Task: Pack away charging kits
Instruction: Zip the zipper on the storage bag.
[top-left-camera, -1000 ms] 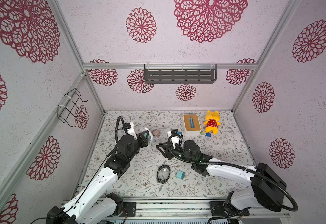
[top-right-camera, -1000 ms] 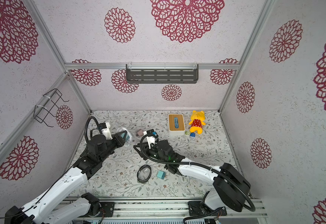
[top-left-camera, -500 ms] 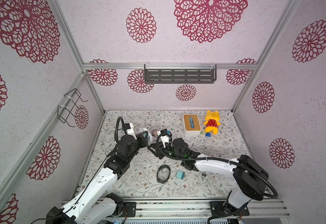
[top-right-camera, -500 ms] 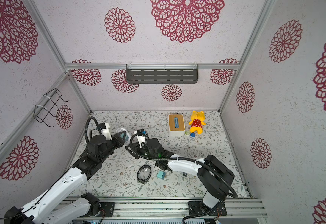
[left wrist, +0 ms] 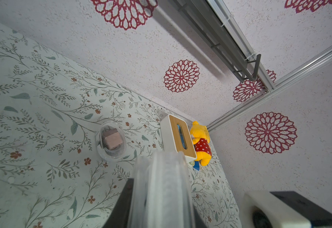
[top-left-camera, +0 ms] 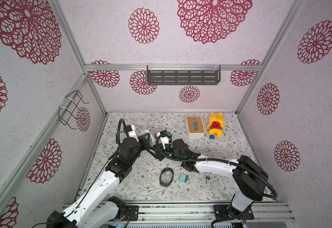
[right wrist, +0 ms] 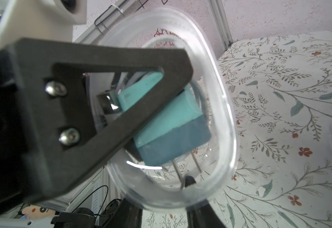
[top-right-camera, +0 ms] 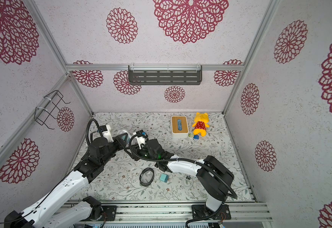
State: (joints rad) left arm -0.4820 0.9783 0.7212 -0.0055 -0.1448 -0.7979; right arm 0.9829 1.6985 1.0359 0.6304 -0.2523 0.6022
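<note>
left tool (left wrist: 159, 197): clamped on the rim of a clear case (right wrist: 225, 126). Case is held on edge, off the surface (top-left-camera: 220, 156), over its back-left part. Open hollow faces the right arm.

right tool (right wrist: 157, 106): open at the case, not gripping the teal charger (right wrist: 171, 126). The cube sits inside the case's hollow, with its prongs pointing toward the stretch of rim the left tool pinches. A silver plug end and a thin pale cable loop show in the case behind it.

In both top views the two tools meet nose to nose at the case, and the right wrist camera housing covers part of the area just behind.

Rest of the kits:
- pink charger (left wrist: 112, 141): inside a second case (left wrist: 121, 156) lying flat on the surface in the back half, between the held case and the white box (top-left-camera: 195, 126).
- third case (top-left-camera: 166, 177): dark-rimmed, flat on the surface near the middle of the front edge.
- second teal charger (top-left-camera: 184, 177): just beside the third case on its right, not touching it.
- loose coiled cable (top-left-camera: 206, 180): near that charger, right of it, partly under the right arm.

Back-right corner: plush (top-left-camera: 215, 124) lying beside the white box, blue block (top-left-camera: 212, 137) at its feet.
</note>
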